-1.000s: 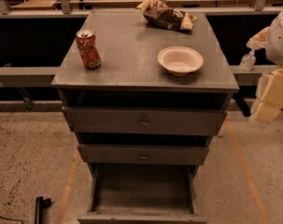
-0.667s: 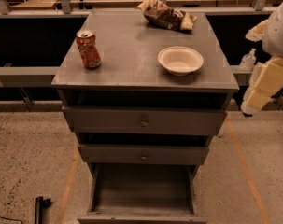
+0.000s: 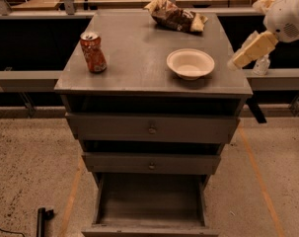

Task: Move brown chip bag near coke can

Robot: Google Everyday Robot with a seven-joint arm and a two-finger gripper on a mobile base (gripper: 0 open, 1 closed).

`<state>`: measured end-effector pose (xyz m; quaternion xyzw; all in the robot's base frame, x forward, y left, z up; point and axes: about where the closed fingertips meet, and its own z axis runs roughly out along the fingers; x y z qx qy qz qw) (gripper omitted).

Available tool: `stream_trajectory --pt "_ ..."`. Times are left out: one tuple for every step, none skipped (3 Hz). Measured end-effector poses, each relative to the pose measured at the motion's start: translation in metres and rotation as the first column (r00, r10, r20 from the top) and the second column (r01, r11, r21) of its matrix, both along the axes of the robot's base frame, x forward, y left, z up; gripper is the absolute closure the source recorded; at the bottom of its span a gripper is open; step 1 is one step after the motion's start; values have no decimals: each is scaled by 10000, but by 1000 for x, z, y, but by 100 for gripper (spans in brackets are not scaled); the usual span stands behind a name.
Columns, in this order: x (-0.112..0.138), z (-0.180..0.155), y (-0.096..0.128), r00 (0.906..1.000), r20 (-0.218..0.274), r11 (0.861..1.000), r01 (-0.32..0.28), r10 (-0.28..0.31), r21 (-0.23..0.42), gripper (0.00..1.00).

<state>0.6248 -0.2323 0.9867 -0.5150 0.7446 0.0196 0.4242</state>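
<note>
The pincer (image 3: 239, 59) has moved and now hangs just off the desk's (image 3: 134, 58) right edge, near the white bowl (image 3: 190, 63). It is fully open, and nothing is seen in it. The brown chip bag (image 3: 176, 18) lies at the back edge, well apart from the coke can (image 3: 93, 52) at front left, with bare top between them.

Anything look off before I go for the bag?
The bottom drawer is pulled open. The coke can stands upright but looks dented; the brown chip bag lies crumpled at the far edge. Nothing spilled. The gripper hangs off the cabinet's right edge.
</note>
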Motion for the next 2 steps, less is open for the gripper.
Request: stream_trajectory --pt "13 3 -1 9992 337 9996 188 -194 197 0" --pt "13 2 0 9993 319 9997 174 -180 195 0"
